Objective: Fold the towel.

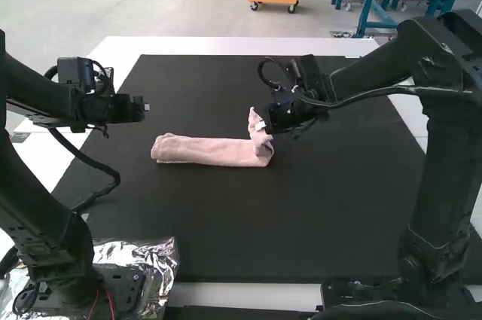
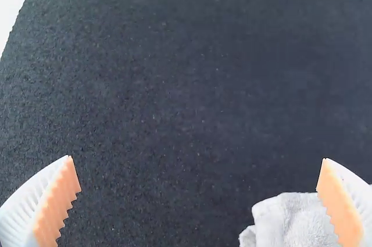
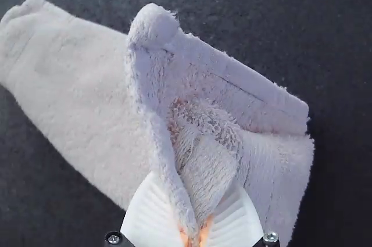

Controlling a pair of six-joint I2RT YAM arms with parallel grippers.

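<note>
Looks past halfway: notice the towel (image 1: 211,152) in a narrow strip beside the right pincer (image 3: 196,233), clamped there by one raised end. Needs folding across, then releasing. Find the left pincer (image 2: 197,158) spread apart.

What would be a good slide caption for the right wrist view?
The right gripper pinches a raised fold of a fluffy, pale towel on a dark mat.

The pink towel (image 1: 207,151) looks soft and fuzzy. It is folded into a long, skinny strip and lies sideways on the black mat (image 1: 256,222). Its left part lies low, but near the right end some cloth is pinched up and crinkly.
</note>
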